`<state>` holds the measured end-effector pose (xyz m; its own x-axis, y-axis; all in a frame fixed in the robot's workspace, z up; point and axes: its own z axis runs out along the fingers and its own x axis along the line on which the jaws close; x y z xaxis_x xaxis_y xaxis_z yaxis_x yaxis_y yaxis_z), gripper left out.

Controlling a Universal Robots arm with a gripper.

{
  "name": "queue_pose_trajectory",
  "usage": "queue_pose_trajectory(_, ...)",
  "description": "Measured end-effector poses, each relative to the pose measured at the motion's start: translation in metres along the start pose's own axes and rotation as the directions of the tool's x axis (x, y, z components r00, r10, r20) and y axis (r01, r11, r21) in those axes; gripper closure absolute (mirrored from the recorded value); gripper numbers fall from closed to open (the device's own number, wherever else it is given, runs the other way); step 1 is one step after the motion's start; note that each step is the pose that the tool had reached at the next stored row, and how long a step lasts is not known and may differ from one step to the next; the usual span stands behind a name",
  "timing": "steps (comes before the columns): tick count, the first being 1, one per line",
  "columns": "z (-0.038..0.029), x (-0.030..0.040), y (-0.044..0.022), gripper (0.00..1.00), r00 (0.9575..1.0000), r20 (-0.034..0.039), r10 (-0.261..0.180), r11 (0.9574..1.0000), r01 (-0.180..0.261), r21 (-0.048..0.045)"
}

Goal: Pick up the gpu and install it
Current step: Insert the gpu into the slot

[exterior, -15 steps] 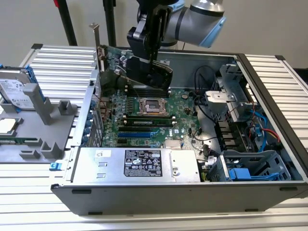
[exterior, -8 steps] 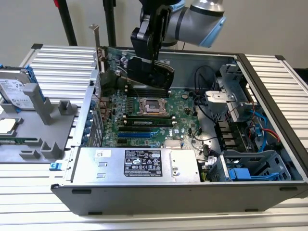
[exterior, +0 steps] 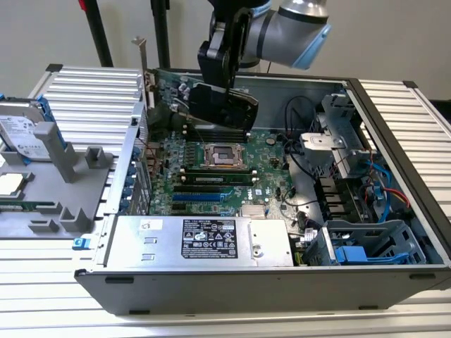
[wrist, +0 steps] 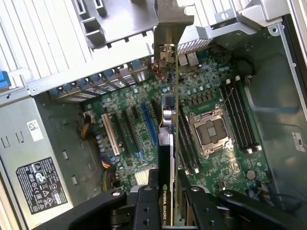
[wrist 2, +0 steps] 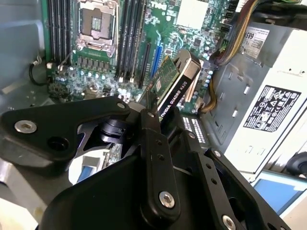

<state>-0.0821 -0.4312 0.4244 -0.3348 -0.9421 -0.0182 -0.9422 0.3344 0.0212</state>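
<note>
The gripper (wrist: 169, 191) grasps the gpu (wrist: 165, 143) across its faces, above the motherboard (exterior: 211, 183). The card is probably light, stiff and fragile, best held by its covered body.

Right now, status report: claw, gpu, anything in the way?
Status: claw shut on the gpu. Card held on edge over the motherboard, not seated. Nothing visible between it and the expansion slots.

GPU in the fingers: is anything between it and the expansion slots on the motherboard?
Nothing visible. The gripper holds the gpu above the motherboard, and the expansion slots beside it stand empty, with no card in them. What lies directly beneath the gpu is hidden.
</note>
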Motion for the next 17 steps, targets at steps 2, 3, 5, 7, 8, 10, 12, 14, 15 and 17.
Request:
queue_pose_trajectory(2,0.0,-0.0004,-0.0011,1.0,1.0,-0.0002,-0.009,1.0,0.009,-0.0003)
queue_pose_trajectory(3,0.0,-0.0006,-0.0016,1.0,0.9999,-0.0003,-0.014,0.9999,0.014,-0.0004)
queue_pose_trajectory(5,0.0,-0.001,-0.0027,1.0,0.9998,-0.0005,-0.022,0.9998,0.022,-0.0007)
queue_pose_trajectory(7,0.0,-0.0014,-0.0038,1.0,0.9995,-0.0007,-0.03,0.9995,0.03,-0.0009)
queue_pose_trajectory(8,-0.0001,-0.0015,-0.0044,1.0,0.9994,-0.0008,-0.035,0.9994,0.035,-0.0011)
queue_pose_trajectory(10,0.0,-0.0019,-0.0054,1.0,0.9991,-0.001,-0.043,0.9991,0.043,-0.0013)
queue_pose_trajectory(12,-0.0001,-0.0022,-0.0063,1.0,0.9986,-0.0013,-0.053,0.9986,0.053,-0.0016)
queue_pose_trajectory(14,-0.0001,-0.0024,-0.0068,1.0,0.9979,-0.0014,-0.064,0.9979,0.064,-0.0018)
queue_pose_trajectory(15,-0.0001,-0.0025,-0.007,1.0,0.9975,-0.0016,-0.071,0.9975,0.071,-0.002)
queue_pose_trajectory(17,-0.0001,-0.0026,-0.0074,1.0,0.9965,-0.0019,-0.084,0.9965,0.084,-0.0022)
